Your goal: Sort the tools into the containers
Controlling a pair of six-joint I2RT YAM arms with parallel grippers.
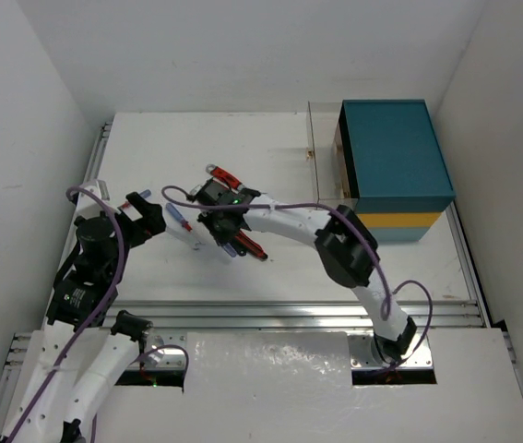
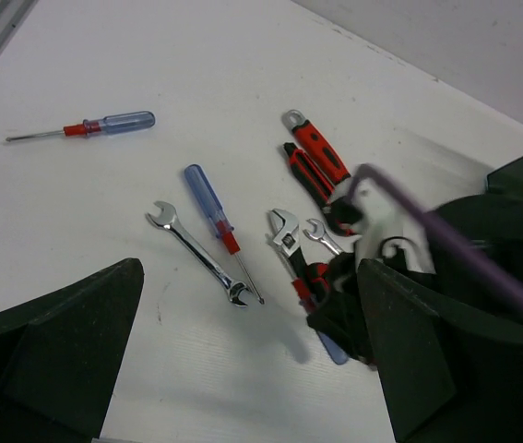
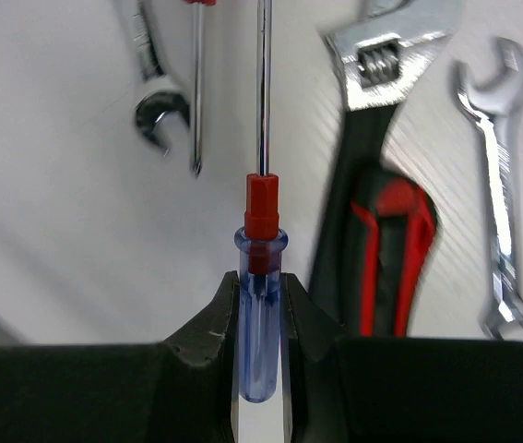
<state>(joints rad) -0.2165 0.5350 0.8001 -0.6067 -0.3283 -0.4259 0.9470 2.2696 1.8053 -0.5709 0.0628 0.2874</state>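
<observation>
Your right gripper (image 3: 261, 305) is clamped on the blue handle of a screwdriver (image 3: 261, 249), its red collar and thin shaft running straight out ahead of the fingertips; only the right wrist view shows this grip plainly. Just to one side of the held handle lies an adjustable wrench (image 3: 381, 203) with red-and-black grip, and beyond that a thin silver spanner (image 3: 501, 185); on the other side you see the open-jawed end of a second spanner (image 3: 155, 101) and the tip of another screwdriver (image 3: 197, 83). The left wrist view opens the scene wider: a lone screwdriver (image 2: 90, 126) well off from the cluster, and a pair of red-and-black handles (image 2: 314, 168) past it. Your left gripper (image 2: 243, 369) stands open, fingers wide apart and holding nothing, hovering short of the tools. From the top camera alone you find the teal box (image 1: 395, 166) with its yellow band, well away from the right gripper (image 1: 226, 226), and the left gripper (image 1: 148, 220) beside the cluster.
</observation>
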